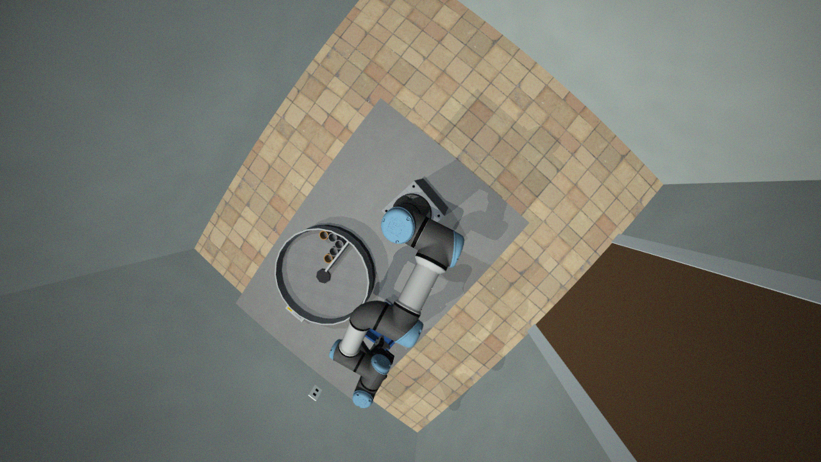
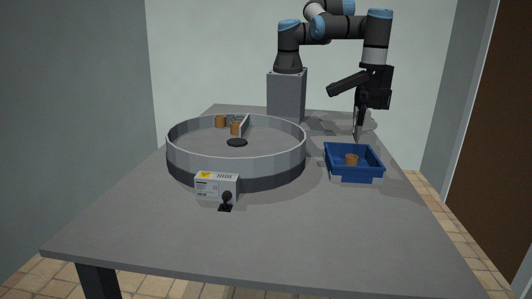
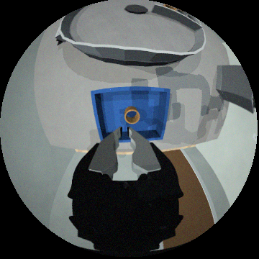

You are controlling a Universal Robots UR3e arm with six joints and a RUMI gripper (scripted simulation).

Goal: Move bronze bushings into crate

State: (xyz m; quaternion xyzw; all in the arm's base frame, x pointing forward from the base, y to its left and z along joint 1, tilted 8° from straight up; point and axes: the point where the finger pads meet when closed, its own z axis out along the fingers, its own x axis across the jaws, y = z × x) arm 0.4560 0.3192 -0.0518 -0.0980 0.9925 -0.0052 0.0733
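Observation:
My gripper (image 2: pixel 357 140) (image 3: pixel 124 127) is empty, its fingertips a narrow gap apart, above the blue crate (image 2: pixel 351 175) (image 3: pixel 165 108). One bronze bushing (image 2: pixel 351 160) (image 3: pixel 131 108) stands upright on the crate floor, below the fingertips and clear of them. The round turntable (image 1: pixel 283 273) (image 2: pixel 237 167) (image 3: pixel 129 50) holds two bronze bushings. One bronze bushing (image 1: pixel 323 235) (image 2: pixel 220 121) is by the rim. The other bronze bushing (image 1: pixel 328 258) (image 2: pixel 235 128) is beside the divider. Grey bushings (image 1: pixel 338 244) (image 2: pixel 230 119) stand grouped between them. In the top view the arm hides most of the crate.
The divider (image 1: pixel 337 256) (image 2: pixel 244 126) runs from the dark hub (image 1: pixel 323 276) (image 2: pixel 237 142) (image 3: pixel 136 8) to the turntable's raised wall. A labelled control box (image 2: pixel 216 187) sits against the turntable's outside. The arm's pedestal (image 2: pixel 286 92) (image 3: pixel 235 86) stands at the back.

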